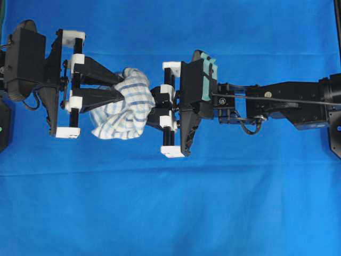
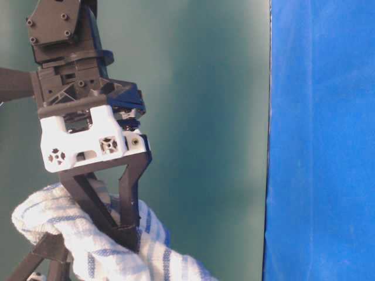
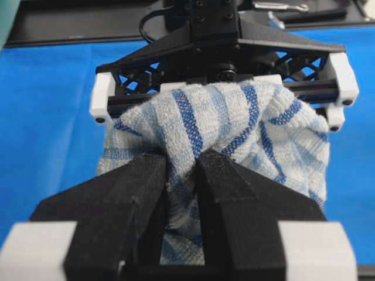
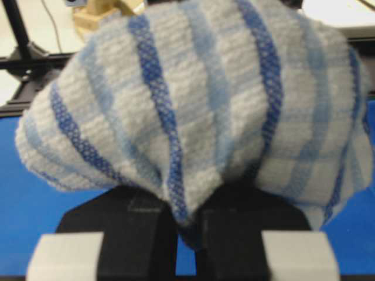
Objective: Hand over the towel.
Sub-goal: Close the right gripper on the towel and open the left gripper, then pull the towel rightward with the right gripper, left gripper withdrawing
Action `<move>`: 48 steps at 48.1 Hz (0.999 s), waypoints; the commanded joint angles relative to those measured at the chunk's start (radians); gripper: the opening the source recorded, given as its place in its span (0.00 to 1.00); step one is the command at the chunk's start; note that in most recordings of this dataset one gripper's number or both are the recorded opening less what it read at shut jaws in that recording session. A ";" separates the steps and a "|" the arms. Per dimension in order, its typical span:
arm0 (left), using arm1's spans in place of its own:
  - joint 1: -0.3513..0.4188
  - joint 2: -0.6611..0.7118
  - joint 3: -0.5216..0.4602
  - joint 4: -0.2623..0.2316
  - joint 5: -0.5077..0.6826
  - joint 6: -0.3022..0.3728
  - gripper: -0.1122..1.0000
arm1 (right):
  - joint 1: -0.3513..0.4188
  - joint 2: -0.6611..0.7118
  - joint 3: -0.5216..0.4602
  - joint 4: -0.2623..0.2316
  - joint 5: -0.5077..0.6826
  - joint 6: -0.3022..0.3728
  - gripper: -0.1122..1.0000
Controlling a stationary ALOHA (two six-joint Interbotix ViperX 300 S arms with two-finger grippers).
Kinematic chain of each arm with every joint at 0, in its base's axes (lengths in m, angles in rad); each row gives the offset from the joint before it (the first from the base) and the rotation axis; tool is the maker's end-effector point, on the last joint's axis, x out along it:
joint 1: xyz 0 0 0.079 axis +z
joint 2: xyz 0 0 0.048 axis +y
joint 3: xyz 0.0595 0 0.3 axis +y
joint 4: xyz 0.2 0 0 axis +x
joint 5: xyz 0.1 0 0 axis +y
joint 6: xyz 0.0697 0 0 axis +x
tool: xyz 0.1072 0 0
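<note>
Checked towel [image 4: 193, 111] filling right wrist view, blue cloth [image 1: 170, 213] beneath

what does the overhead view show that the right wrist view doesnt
Only the overhead view shows both arms facing each other across the blue cloth, with the left claw and the right claw meeting at the towel from opposite sides. Only the right wrist view shows the right claw's fingers closed on a fold of towel, close up, and the towel's woven stripes. Both show the checked towel and the blue cloth under it.
</note>
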 commanded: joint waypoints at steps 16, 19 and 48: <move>-0.003 -0.017 -0.005 -0.003 -0.017 -0.012 0.41 | 0.002 -0.049 0.012 0.002 0.014 0.002 0.14; -0.003 -0.032 0.005 -0.003 -0.017 -0.020 0.59 | 0.002 -0.064 0.029 0.002 0.015 0.003 0.14; -0.003 -0.262 0.135 -0.003 0.011 -0.021 0.92 | 0.002 -0.362 0.344 0.014 0.015 0.005 0.14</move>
